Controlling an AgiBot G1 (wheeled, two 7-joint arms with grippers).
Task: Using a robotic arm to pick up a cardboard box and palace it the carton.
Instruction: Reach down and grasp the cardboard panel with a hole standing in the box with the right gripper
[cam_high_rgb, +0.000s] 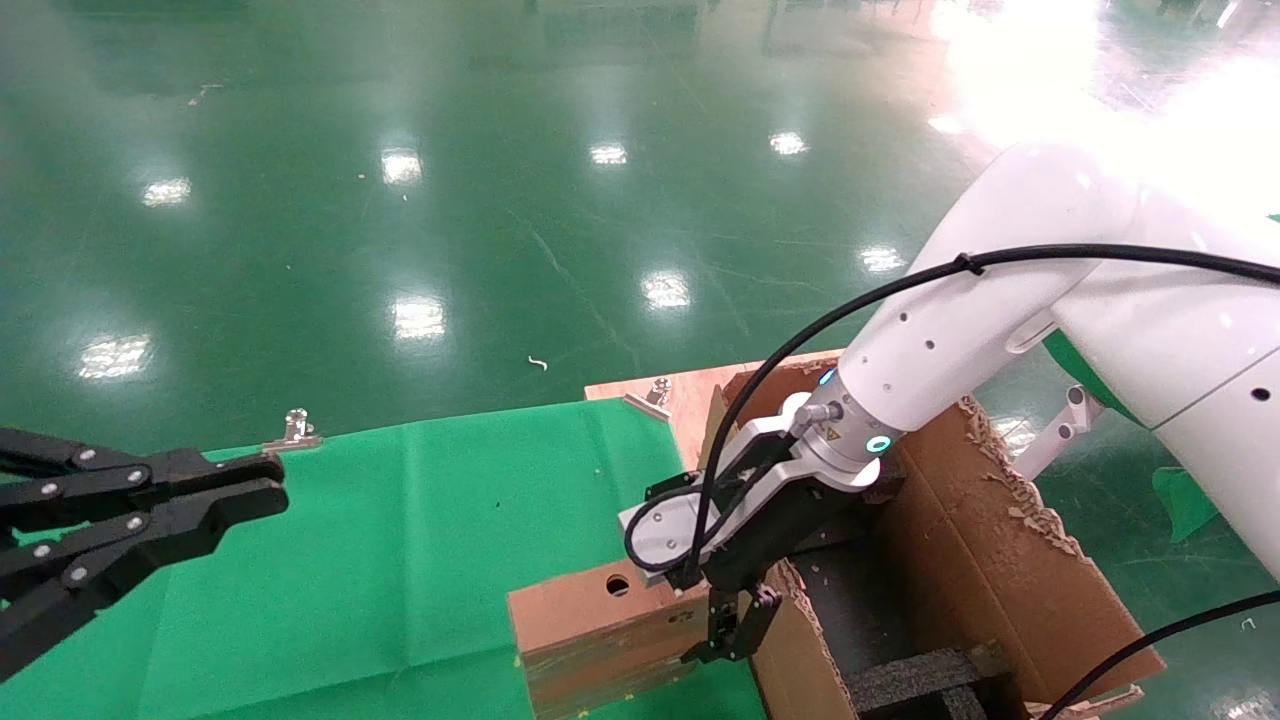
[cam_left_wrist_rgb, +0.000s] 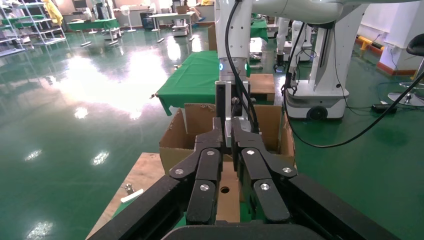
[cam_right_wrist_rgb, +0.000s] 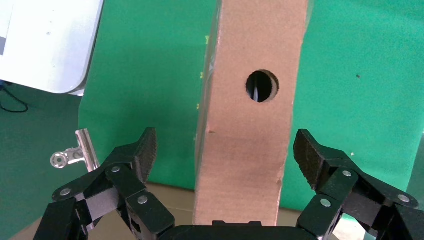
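Your white right robotic arm's black gripper straddles the small brown holed cardboard box, fingers spread, untouching, beside the large torn carton; your left gripper idles closed.

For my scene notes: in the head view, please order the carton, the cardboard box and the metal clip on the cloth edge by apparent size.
1. carton, largest by far
2. cardboard box, partly cut off by the frame
3. metal clip, smallest, though it lies farther away

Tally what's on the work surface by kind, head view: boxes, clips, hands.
Small cardboard box with a round hole: 1
Large carton with torn flaps and black foam inserts: 1
Metal binder clips at the green cloth's far edge: 2
Robot hands, left hand, right hand straddling the small box: 2
Total: 6
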